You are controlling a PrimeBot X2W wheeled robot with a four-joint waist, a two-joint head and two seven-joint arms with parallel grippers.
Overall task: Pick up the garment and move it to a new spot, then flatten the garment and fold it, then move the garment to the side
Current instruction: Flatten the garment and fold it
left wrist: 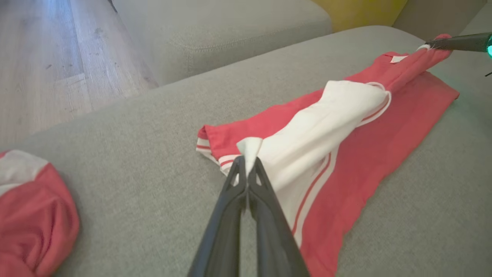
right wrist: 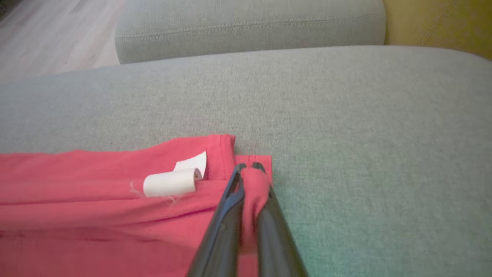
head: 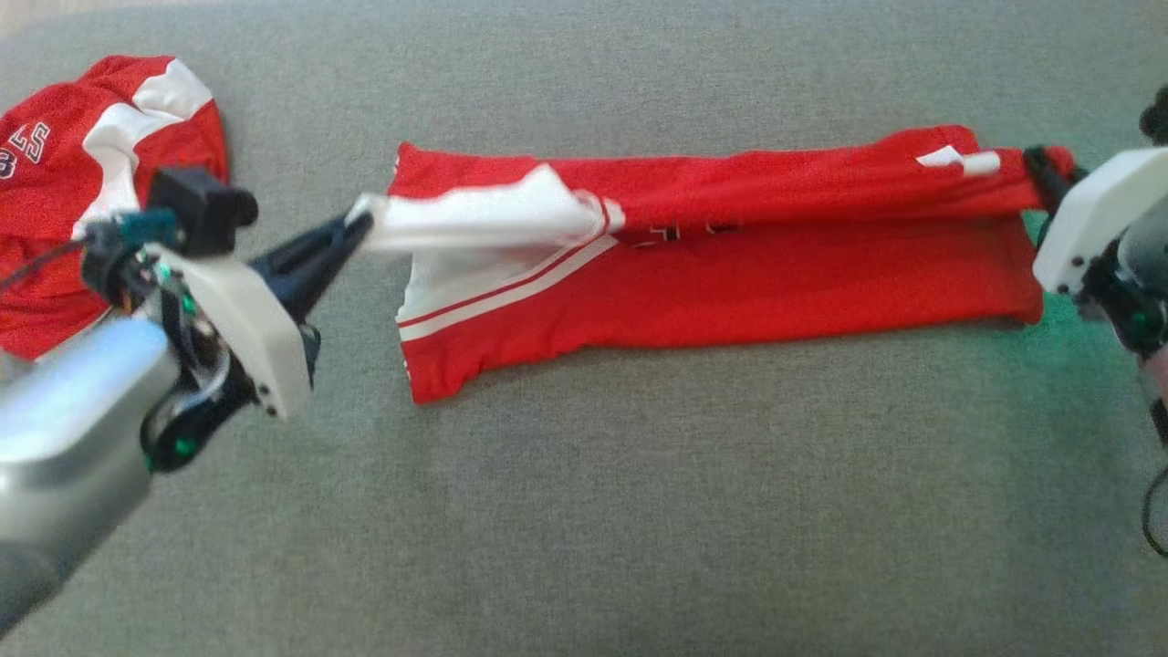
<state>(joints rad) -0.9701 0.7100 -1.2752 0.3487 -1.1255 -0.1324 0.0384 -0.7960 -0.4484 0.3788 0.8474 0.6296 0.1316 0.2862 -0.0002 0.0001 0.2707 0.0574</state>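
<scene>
One garment (head: 730,292): left hand (head: 358,222), right hand (head: 1038,169)

Red-white garment (head: 730,283), seemingly half-folded

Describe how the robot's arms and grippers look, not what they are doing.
Left gripper: two long, tapering dark fingers on an angular white wrist housing, with a black camera block, a teal connector, a thin dark cable and small green lights. Its forearm is silvery grey. Right gripper: the same dark fingers, a white housing, a green light and a looping dark cable.
</scene>
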